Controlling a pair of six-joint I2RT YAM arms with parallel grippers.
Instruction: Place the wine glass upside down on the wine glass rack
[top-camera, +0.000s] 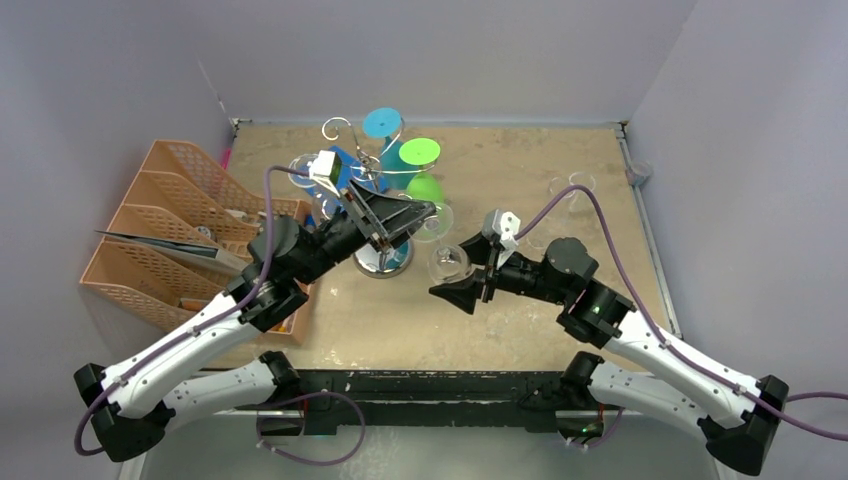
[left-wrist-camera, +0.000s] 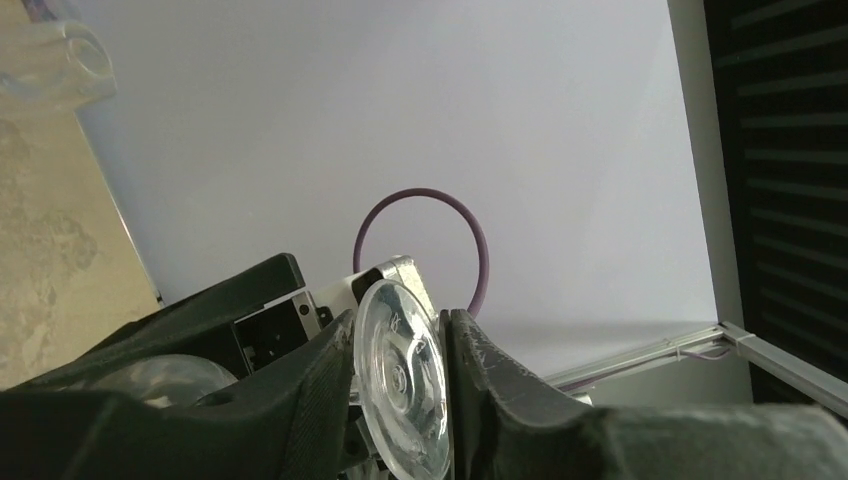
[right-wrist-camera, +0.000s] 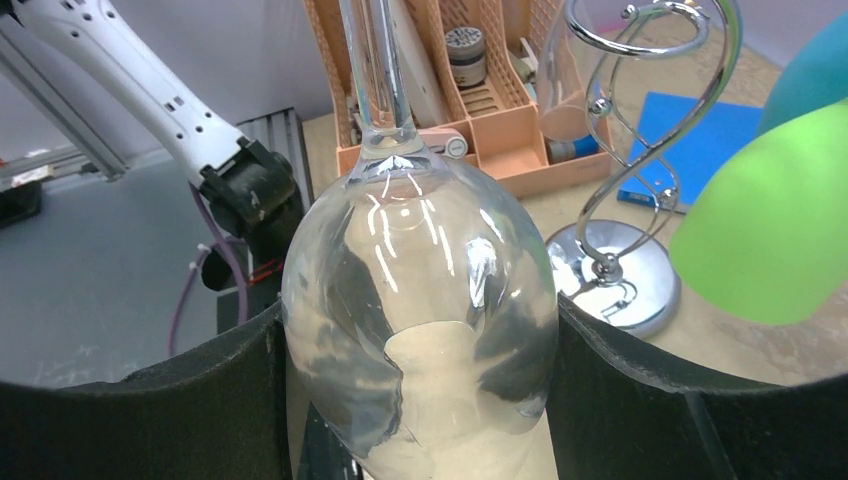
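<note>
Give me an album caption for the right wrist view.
Right tool clasping a clear wine glass, chrome rack behind.

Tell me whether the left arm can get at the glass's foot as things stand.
Likely yes: the foot sits between the left gripper's fingers with nothing in between, while the right gripper holds the glass by its bowl. Whether they pinch it yet is unclear.

Clear wine glass held aloft; chrome wine glass rack upright just beside.

Robotics lab (enclosed test cell), grey partition walls, aluminium rail, sandy tabletop
</note>
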